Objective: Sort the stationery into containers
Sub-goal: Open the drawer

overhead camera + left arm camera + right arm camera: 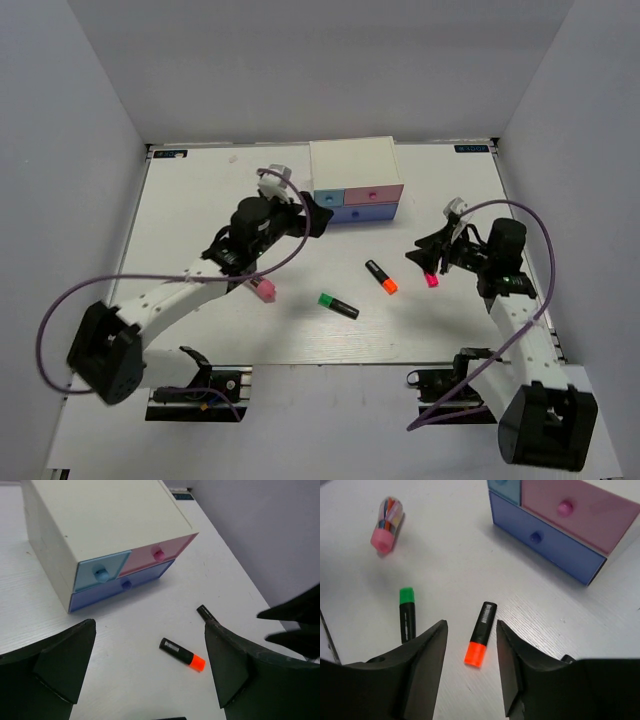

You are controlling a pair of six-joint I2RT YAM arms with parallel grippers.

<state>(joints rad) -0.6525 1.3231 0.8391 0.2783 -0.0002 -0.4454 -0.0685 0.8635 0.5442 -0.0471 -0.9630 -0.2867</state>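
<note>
The white box (352, 165) stands at the back middle, its light blue (328, 197), pink (373, 193) and periwinkle (362, 213) drawers all shut. The orange-capped highlighter (381, 277), the green-capped one (338, 305) and the pink-red-capped one (431, 279) lie in front of it. The pink cylinder (262, 289) lies to the left. My left gripper (318, 218) is open and empty beside the light blue drawer (100, 572). My right gripper (425, 258) is open and empty, with the orange highlighter (481, 634) lying on the table beyond its fingers. The silver-grey piece is out of view.
Grey walls enclose the white table on three sides. The left forearm passes close above the pink cylinder (386, 524). The green highlighter (407, 612) lies left of my right gripper's left finger. The right gripper shows as a dark shape (295, 625) in the left wrist view.
</note>
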